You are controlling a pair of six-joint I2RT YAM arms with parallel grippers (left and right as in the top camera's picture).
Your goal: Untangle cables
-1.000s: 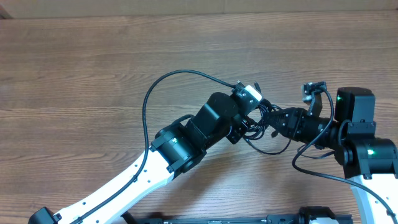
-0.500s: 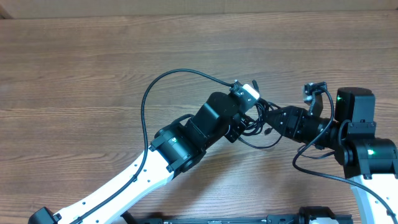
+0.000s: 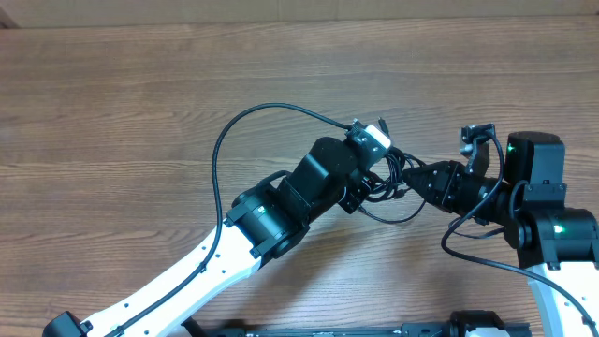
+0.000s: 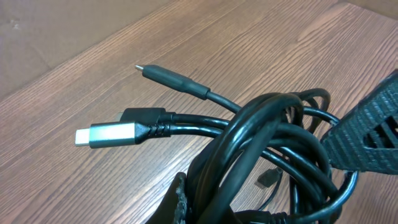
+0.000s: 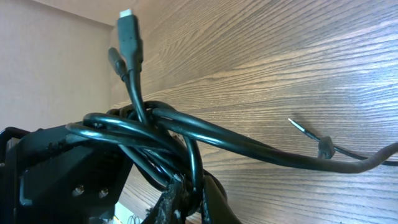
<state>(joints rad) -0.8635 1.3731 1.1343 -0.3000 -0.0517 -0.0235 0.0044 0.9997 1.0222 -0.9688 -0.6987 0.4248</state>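
Right of centre above the wood-grain counter (image 3: 140, 94), the cables (image 3: 398, 187) are held bunched in a knot between both arms. The left jaws are pinched together on the bundle's loops, and the right jaws are clamped on a strand from the opposite side. A ribbed black finger (image 4: 367, 134) of the right arm crowds the loops. The cords are glossy, round and black. A flat silver-shelled plug (image 4: 106, 134) and a slim pin-tipped plug (image 4: 171, 79) jut out free.

My left arm (image 3: 187, 276) stretches diagonally up and to the right, its end effector (image 3: 379, 178) clamped tight. My right arm (image 3: 552, 229) (elbow folded, wrist pointing left) holds its end effector (image 3: 410, 180) nearly tip to tip with the other, also closed.
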